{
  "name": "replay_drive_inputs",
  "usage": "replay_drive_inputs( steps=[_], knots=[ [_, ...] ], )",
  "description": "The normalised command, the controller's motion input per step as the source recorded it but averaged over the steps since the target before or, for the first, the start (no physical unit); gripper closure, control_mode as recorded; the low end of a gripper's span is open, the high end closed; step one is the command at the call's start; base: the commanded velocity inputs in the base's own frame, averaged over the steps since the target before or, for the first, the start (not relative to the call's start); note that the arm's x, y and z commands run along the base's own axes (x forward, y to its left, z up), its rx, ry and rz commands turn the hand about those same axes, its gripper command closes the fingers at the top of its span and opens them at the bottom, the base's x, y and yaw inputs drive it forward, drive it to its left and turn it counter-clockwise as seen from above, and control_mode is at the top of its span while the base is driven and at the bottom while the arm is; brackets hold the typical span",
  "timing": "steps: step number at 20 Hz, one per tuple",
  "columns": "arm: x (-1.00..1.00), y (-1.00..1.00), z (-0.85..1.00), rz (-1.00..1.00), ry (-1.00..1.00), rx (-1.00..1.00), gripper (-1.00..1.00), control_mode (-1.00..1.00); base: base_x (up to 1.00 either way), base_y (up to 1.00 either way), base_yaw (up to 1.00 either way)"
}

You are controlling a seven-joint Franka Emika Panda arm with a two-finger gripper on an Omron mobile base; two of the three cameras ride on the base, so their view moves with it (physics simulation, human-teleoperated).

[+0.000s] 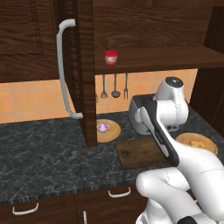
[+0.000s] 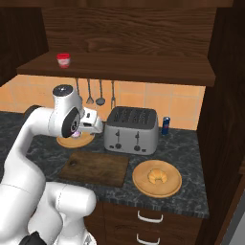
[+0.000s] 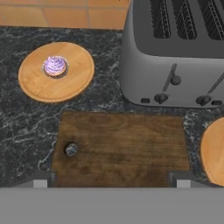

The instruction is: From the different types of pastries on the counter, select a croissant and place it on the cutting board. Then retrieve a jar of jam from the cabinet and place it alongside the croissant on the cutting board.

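No legible text, label, brand, number or sign is found on any item. The jar of jam [image 1: 111,57] carries a paler band, on which no lettering can be made out. The small blue can [image 2: 165,125] beside the toaster [image 2: 131,129] is marked with pale patches too small to be read. The toaster's levers and knobs are unmarked. The cutting board [image 3: 120,148], the round plates [image 3: 56,71] and the cabinet door [image 1: 41,39] are seen to bear no inscription.
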Motion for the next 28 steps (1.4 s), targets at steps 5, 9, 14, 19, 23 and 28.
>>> replay_drive_inputs(
  steps=[5, 9, 14, 19, 23, 28],
  knots=[
    [-0.26, 0.00, -0.19, 0.00, 0.00, 0.00, -1.00, -1.00, 0.00, 0.00, 0.00],
    [-0.25, 0.00, -0.11, 0.00, 0.00, 0.00, -1.00, -1.00, 0.00, 0.00, 0.00],
    [-0.41, 0.00, -0.19, 0.00, 0.00, 0.00, -1.00, -1.00, 0.00, 0.00, 0.00],
    [-0.27, -0.07, -0.01, -0.07, 0.00, 0.00, -1.00, -1.00, 0.00, 0.00, 0.00],
    [-0.04, -0.26, 0.00, -0.16, 0.00, 0.00, -1.00, -1.00, 0.00, 0.00, 0.00],
    [-0.05, -0.15, 0.00, -0.08, -0.02, 0.00, -1.00, -1.00, 0.00, 0.00, 0.00]
  ],
)
